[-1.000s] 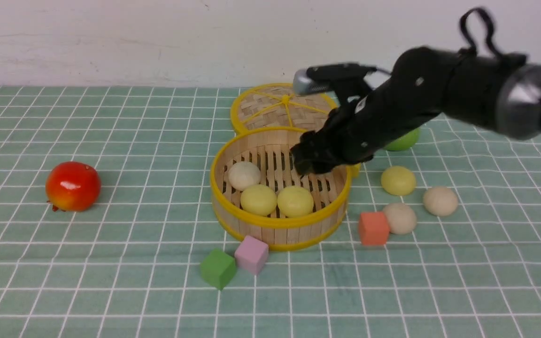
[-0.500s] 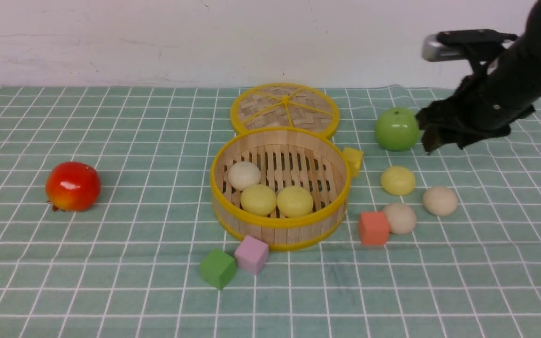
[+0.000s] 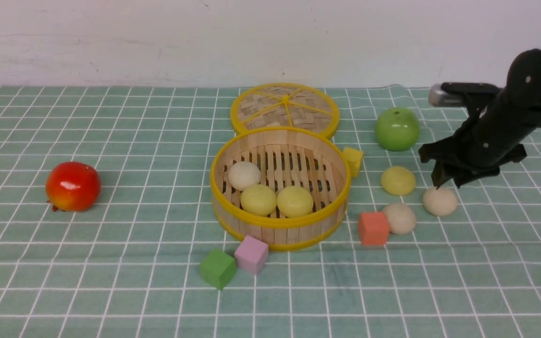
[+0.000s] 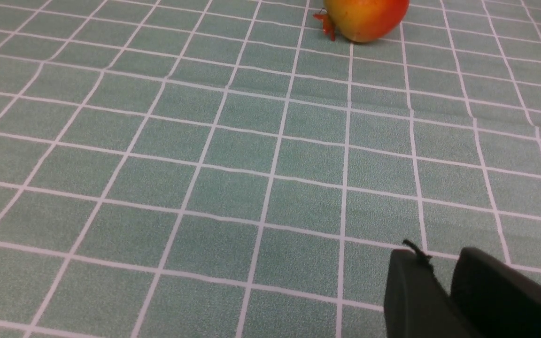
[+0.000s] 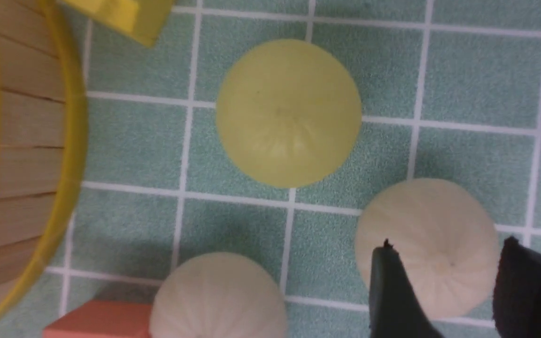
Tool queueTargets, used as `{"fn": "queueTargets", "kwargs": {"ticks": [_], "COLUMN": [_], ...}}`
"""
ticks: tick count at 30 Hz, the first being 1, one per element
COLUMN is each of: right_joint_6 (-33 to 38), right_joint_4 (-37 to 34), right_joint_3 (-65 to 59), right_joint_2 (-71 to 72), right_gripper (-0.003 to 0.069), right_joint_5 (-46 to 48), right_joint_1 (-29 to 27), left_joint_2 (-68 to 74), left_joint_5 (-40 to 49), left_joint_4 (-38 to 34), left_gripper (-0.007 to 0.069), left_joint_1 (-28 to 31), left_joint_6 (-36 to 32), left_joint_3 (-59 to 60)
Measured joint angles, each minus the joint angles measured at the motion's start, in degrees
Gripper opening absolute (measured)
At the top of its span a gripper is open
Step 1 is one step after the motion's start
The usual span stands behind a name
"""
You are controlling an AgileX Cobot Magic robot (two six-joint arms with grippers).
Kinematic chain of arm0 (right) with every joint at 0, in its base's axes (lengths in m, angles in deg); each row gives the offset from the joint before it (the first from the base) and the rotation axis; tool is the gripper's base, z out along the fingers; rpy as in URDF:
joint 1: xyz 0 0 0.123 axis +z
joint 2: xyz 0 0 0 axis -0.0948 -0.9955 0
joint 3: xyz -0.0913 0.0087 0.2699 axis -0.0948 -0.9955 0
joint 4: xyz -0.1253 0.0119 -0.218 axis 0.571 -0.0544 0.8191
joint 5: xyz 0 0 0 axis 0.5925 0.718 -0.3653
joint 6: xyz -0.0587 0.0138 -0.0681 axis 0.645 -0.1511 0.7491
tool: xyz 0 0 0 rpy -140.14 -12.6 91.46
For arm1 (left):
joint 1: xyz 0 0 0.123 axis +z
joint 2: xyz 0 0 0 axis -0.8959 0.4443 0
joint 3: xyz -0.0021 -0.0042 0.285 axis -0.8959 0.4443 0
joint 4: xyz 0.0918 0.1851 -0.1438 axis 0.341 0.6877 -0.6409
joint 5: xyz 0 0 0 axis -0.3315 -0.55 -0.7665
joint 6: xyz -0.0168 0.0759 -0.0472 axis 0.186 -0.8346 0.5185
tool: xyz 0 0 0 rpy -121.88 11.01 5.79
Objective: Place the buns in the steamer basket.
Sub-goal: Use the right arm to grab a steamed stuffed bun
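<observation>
A sage-green tablecloth [image 3: 111, 291] carries a white grid. The steamer basket [image 3: 280, 231] is pale bamboo with yellow rims. Pale yellow buns [image 3: 398, 180], cream buns [image 3: 440, 201]. Glossy green apple [image 3: 397, 129], red-orange pomegranate [image 3: 73, 186], black right gripper [image 3: 448, 184]. Green cube [image 3: 217, 268], lilac cube [image 3: 251, 254], coral cube [image 3: 373, 228], yellow cube [image 3: 353, 159].

The checked tablecloth [image 3: 111, 291] carries the steamer basket [image 3: 280, 232], its lid [image 3: 283, 109] toward the far edge, three buns [image 3: 398, 180], an apple [image 3: 397, 128], four cubes [image 3: 373, 228], a pomegranate [image 3: 73, 186].

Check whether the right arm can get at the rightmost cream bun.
Probably yes: the right gripper hangs just above that cream bun, fingers apart over its top, nothing between them. The yellow bun sits clear of it.
</observation>
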Motion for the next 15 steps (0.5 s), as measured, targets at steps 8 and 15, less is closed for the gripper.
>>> {"fn": "queueTargets", "kwargs": {"ticks": [8,15], "right_joint_6": [0.0,0.0], "right_joint_4": [0.34,0.34], "right_joint_3": [0.0,0.0], "right_joint_2": [-2.85,-3.41], "right_gripper": [0.0305,0.0153], "right_joint_5": [-2.41,-3.03], "right_joint_1": [0.0,0.0], "left_joint_2": [0.0,0.0], "left_joint_5": [0.0,0.0], "left_joint_4": [0.0,0.0], "left_gripper": [0.013,0.013], "left_joint_1": [0.0,0.0], "left_joint_6": [0.0,0.0], "left_joint_3": [0.0,0.0]}}
